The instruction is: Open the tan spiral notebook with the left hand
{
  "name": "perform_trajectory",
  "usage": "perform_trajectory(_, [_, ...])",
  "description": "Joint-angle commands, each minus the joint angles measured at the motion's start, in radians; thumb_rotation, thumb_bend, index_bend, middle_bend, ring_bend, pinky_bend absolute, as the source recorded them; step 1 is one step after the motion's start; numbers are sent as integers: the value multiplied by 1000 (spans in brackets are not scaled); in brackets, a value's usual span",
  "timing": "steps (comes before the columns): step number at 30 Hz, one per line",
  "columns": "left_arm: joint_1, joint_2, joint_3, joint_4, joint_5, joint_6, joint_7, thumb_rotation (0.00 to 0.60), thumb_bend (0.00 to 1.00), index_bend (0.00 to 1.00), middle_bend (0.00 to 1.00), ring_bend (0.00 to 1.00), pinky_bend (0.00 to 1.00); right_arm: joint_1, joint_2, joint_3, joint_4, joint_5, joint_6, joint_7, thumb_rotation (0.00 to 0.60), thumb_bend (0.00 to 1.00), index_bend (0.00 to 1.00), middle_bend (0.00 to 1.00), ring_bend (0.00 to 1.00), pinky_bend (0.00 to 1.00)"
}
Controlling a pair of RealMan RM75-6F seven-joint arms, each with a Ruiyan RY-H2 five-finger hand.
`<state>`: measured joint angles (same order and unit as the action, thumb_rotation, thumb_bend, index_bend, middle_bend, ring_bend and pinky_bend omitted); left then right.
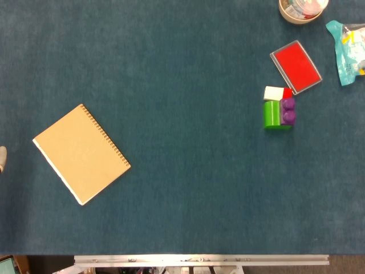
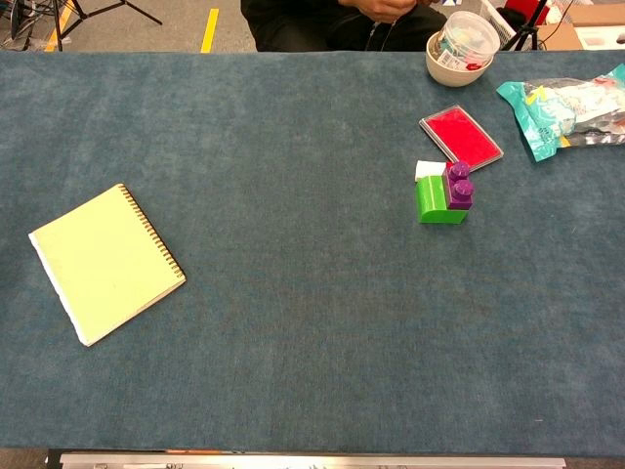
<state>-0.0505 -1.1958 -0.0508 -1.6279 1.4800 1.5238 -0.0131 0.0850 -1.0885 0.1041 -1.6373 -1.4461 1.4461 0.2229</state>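
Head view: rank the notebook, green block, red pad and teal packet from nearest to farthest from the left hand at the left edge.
Only a sliver of the left hand shows, at the left edge.
1. notebook: left side, just beside the hand.
2. green block: right of centre.
3. red pad: further right and back.
4. teal packet: far right corner.

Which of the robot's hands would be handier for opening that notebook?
Left, probably. The notebook lies closed at the table's left side, and a pale sliver at the head view's left edge, possibly the left hand, sits just beside it. The right hand is not in view.
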Motion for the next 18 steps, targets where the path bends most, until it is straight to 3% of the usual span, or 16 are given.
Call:
perform_trajectory(1, [-1,1,1,0,-2,-4,1,600,346,108,192,175,191,2,0,0,-2,0,-3,-3,600,532,381,369,277,367])
perform_trajectory(10, [-11,9,11,30,10,-28,-12,600,345,108,192,175,190,0,4,1,-9,-4,5,-6,600,532,382,369,277,367])
perform_trajectory(18, [-76,4,53,232,100,-119,-145,600,329,108,192,175,183,-3,9,0,-13,-10,13,-2,600,532,382,369,277,367])
